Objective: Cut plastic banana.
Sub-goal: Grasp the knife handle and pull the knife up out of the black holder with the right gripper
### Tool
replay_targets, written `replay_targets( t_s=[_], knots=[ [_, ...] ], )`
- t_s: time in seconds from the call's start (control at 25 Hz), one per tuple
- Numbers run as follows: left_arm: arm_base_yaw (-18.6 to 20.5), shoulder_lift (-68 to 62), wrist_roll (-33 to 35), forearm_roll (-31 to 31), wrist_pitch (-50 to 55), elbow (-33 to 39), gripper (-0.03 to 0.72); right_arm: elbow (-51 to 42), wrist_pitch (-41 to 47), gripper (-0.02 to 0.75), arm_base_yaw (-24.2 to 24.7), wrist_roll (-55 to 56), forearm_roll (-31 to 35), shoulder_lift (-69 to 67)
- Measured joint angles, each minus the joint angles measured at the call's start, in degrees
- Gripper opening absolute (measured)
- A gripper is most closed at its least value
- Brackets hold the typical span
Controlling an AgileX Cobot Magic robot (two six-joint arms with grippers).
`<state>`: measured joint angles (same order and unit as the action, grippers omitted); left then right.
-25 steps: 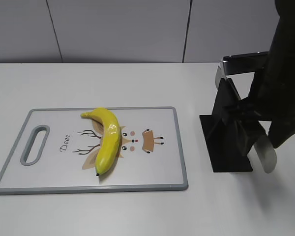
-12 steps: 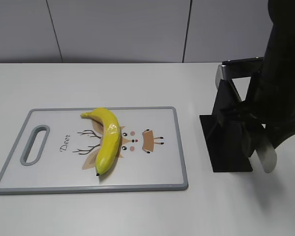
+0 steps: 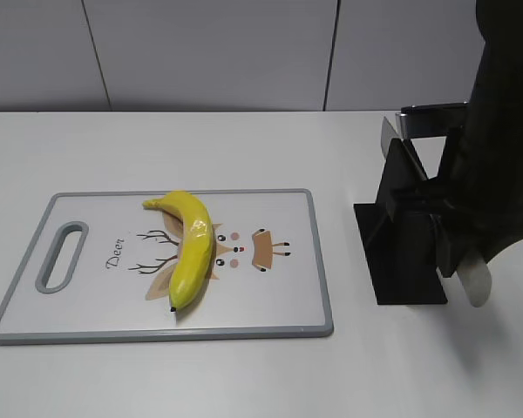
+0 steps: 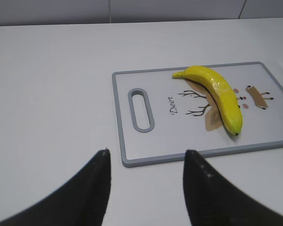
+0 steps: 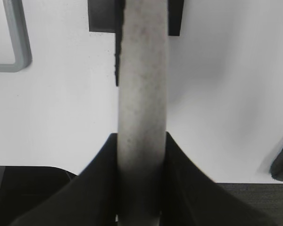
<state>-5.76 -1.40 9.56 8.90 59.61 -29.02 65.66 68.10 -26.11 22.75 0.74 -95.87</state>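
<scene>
Two grippers in frame. Left gripper point(image 4: 146, 153) spread wide, nothing between the fingers point(image 4: 98, 183), hovering over the white table point(image 4: 47, 94) just off the handle end of the cutting board point(image 4: 118, 117).

Right gripper point(image 5: 141, 139) clamped on a pale grey flat tool point(image 5: 142, 84), one dark finger point(image 5: 101, 169) pressed against each side, tool running straight out past the fingertips. Seen in the exterior view on the far right point(image 3: 458, 252), beside the black stand point(image 3: 401, 261), with the tool's rounded pale end point(image 3: 476, 284) sticking out below it. Cannot tell from these views whether the tool touches the stand.

Plastic banana point(image 3: 190, 248) lying flat on the cutting board point(image 3: 279, 309), roughly mid-board, over the printed deer drawing point(image 3: 244, 252). Curved, glossy yellow, one end toward the board's far edge, dark tip toward the near edge. Untouched, whole, well apart from both grippers.

Board grey-rimmed, white face, handle slot point(image 3: 61, 257) on its left end, word "Deer" printed next to the slot. Stand on the table just right of the board, not touching it.
</scene>
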Motion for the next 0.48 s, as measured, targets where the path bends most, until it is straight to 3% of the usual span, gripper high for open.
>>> replay_targets(
  t_s=[0.48],
  knots=[
    [0.0, 0.0, 0.0, 0.0, 0.0, 0.0, 0.477, 0.0, -0.8, 0.170, 0.0, 0.8, 0.1, 1.7]
  ],
)
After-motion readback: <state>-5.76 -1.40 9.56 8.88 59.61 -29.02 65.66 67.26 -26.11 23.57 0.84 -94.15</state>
